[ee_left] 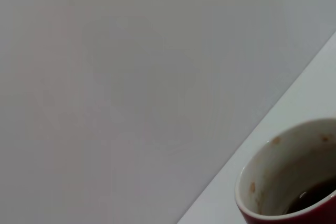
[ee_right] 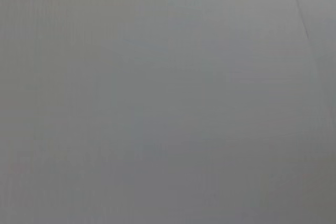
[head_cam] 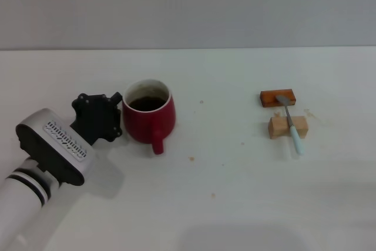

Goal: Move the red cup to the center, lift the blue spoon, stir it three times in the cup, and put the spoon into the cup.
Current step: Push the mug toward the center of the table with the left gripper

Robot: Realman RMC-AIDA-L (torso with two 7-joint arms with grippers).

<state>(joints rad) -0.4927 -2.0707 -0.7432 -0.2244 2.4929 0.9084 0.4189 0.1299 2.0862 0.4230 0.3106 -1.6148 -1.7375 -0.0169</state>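
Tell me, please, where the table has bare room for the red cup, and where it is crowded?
The widest bare patch lies between the red cup and the two blocks, mid-table. The near strip in front of both is also bare. It is crowded at the left, where the left gripper sits against the cup, and at the right, where the blue spoon lies across the orange-brown block and tan block.

Orange-brown block beside tan wooden block, white table.

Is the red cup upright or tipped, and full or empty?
Upright: the red cup stands on the table with its mouth up. Not empty: dark liquid shows inside, below the rim.
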